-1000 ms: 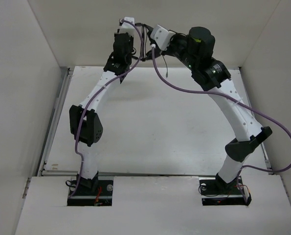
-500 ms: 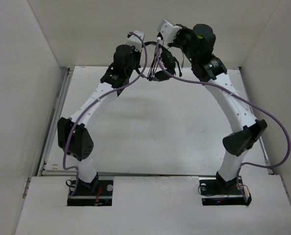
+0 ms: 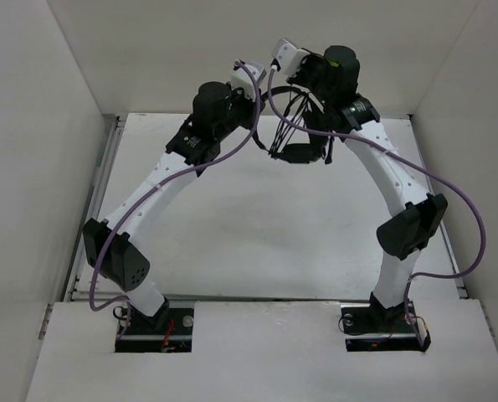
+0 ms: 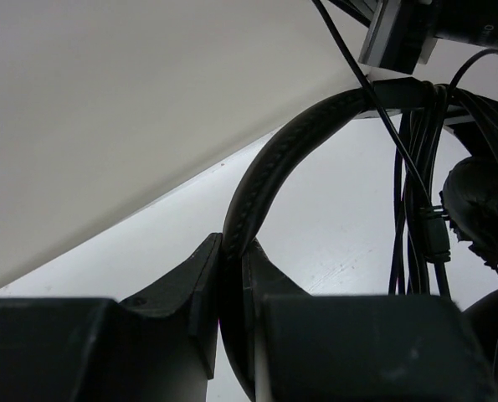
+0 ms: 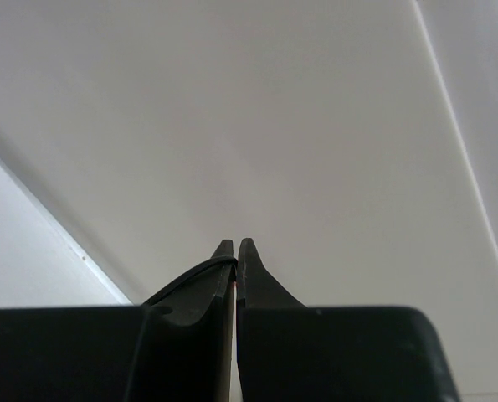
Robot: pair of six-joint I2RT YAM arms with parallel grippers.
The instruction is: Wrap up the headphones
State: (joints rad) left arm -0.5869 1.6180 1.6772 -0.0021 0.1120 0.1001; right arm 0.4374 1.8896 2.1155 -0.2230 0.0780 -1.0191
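The headphones [image 3: 299, 153] hang in the air above the far middle of the table, between my two raised arms. In the left wrist view my left gripper [image 4: 232, 244] is shut on the black padded headband [image 4: 261, 180]. Several turns of the thin black cable [image 4: 416, 176] hang bunched over the headband, beside a padded earcup [image 4: 483, 209]. In the right wrist view my right gripper [image 5: 235, 248] is shut on a strand of that thin cable [image 5: 190, 280] and faces the white back wall. From above, the left gripper [image 3: 264, 97] and the right gripper [image 3: 282, 74] sit close together.
White walls enclose the white table [image 3: 257, 226] at the back and on both sides. Thick purple arm cables [image 3: 449, 188] loop beside both arms. A metal rail [image 3: 94, 209] runs along the table's left edge.
The left gripper has shifted to the right and nearer, carrying the headphones, which now hang lower. The left arm's elbow has dropped toward the near left.
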